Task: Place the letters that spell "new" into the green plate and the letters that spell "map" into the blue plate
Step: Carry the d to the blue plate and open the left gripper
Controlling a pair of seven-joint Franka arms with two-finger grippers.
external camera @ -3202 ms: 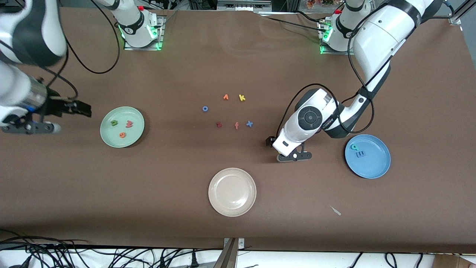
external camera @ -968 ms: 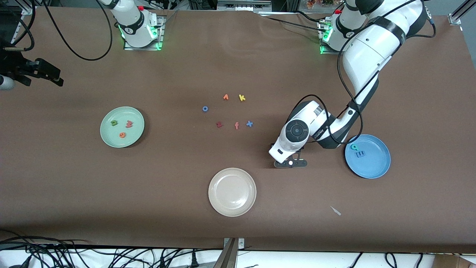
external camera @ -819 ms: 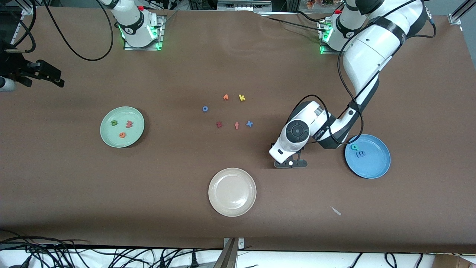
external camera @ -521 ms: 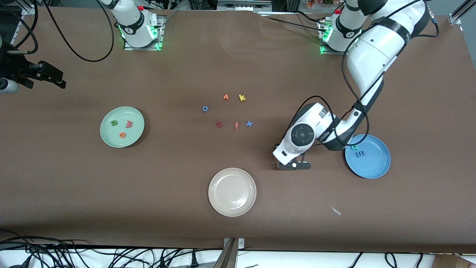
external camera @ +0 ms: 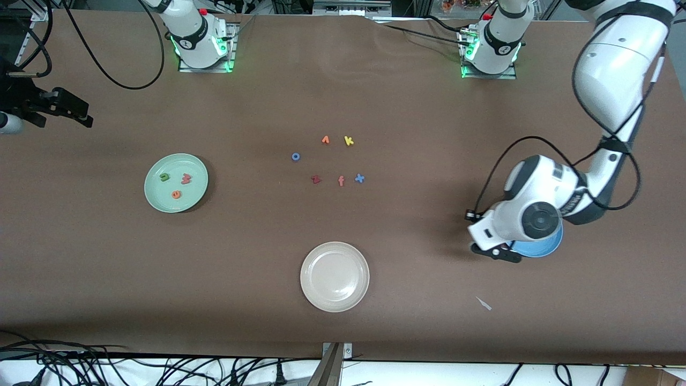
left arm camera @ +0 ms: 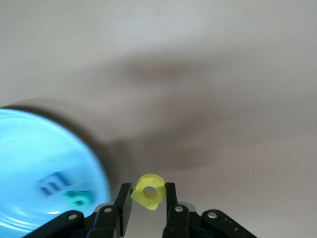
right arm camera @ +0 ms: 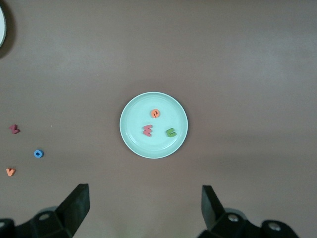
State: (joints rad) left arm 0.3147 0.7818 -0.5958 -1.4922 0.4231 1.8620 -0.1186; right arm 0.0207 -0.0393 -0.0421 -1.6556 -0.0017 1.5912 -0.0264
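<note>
We see the left gripper (left arm camera: 147,198) clamped on the yellow p (left arm camera: 148,191), its two fingers pressing the letter from either side; the round bowl with its hole faces the wrist camera and a short stub points down toward the gripper body, though we cannot make out the stem's full line. The gripper hangs over bare table just beside the rim of the blue plate (left arm camera: 29,148), which the arm mostly covers in the front view (external camera: 541,249). In that plate lie the blue m (left arm camera: 53,182) and the teal a (left arm camera: 79,199), close together.

The right gripper (right arm camera: 143,206) waits with its fingers spread wide and nothing between them, high at the right arm's end of the table. The green plate (external camera: 155,198) holds the green n (external camera: 164,176), the pinkish-red w (external camera: 186,178) and the orange e (external camera: 176,194), all lying flat and apart from one another.
</note>
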